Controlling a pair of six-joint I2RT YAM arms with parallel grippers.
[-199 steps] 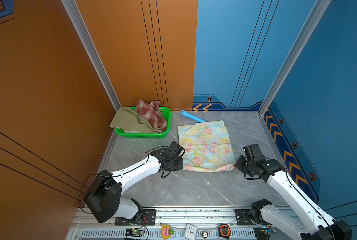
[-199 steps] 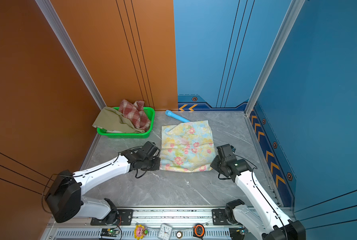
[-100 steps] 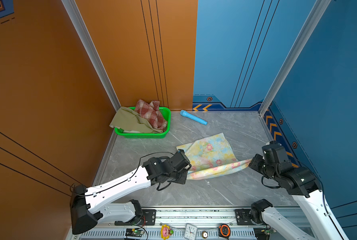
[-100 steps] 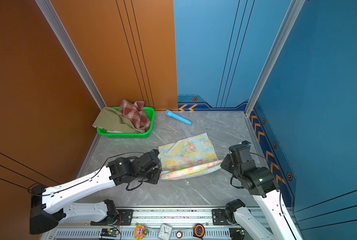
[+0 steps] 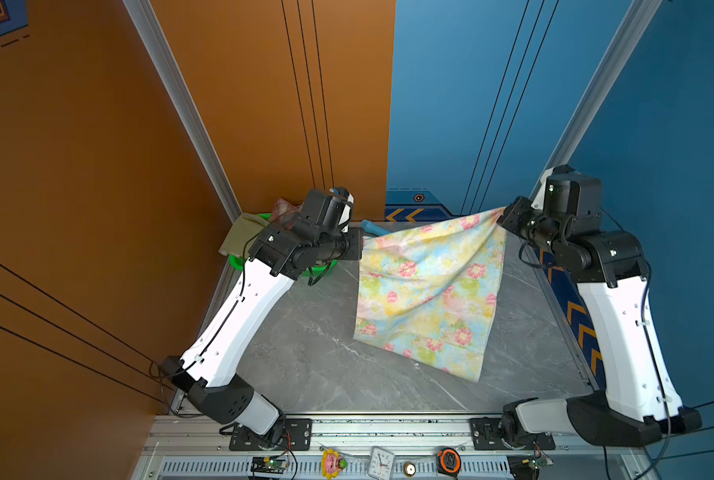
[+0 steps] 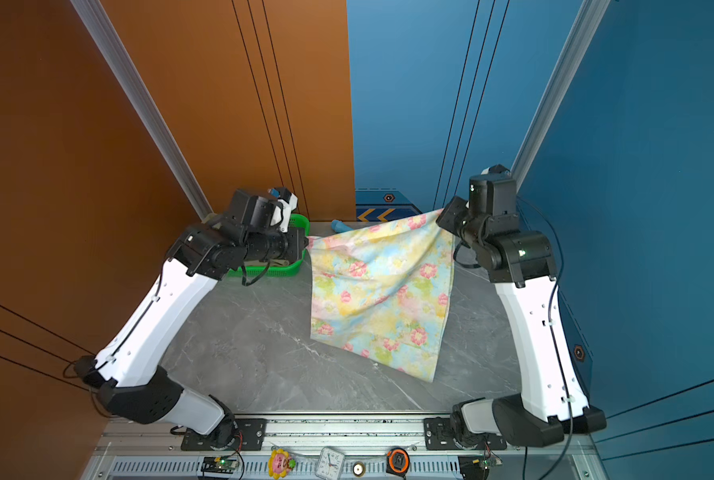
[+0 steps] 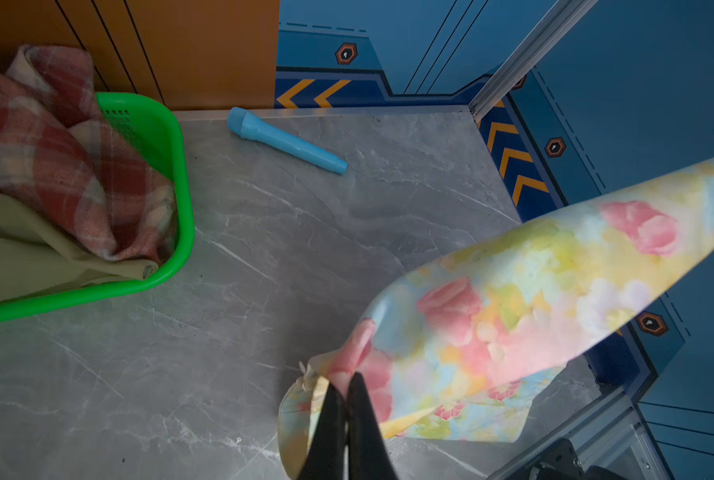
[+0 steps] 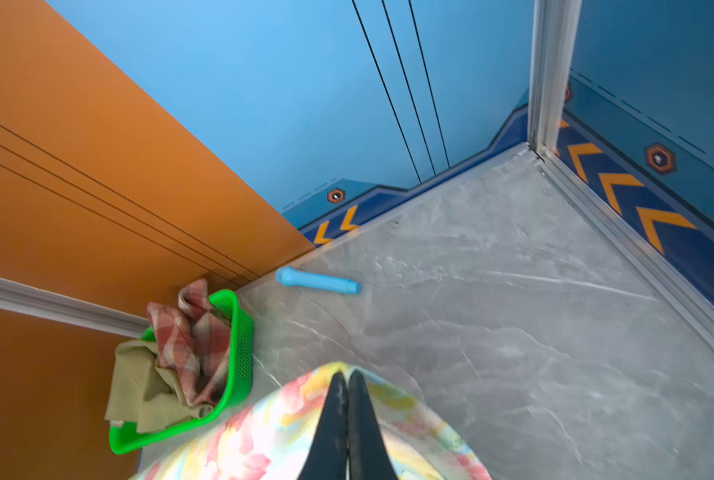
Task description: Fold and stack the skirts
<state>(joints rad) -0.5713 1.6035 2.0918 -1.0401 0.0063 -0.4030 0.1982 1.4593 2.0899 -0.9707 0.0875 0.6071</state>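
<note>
Left gripper (image 5: 359, 248) and right gripper (image 5: 502, 218) each pinch a top corner of the floral skirt (image 5: 425, 291), which hangs mid-frame over the table (image 5: 305, 353). I'm on the first fold, I reckon. Next I lower it flat, corners level. The plaid skirt (image 7: 56, 166) and olive skirt (image 7: 14, 257) sit in the basket (image 7: 180, 232), left of centre.

A green mesh basket (image 7: 182, 199) is sitting on the grey marbled table (image 5: 305, 353), against the orange wall (image 5: 97, 166). A light-blue tube (image 7: 284, 139) is lying flat near the basket, not touching it. Well apart from the basket, across the table, a flower toy (image 5: 332, 462), a small clock (image 5: 380, 461) and an orange tape measure (image 5: 448, 459) are lying in a row.
</note>
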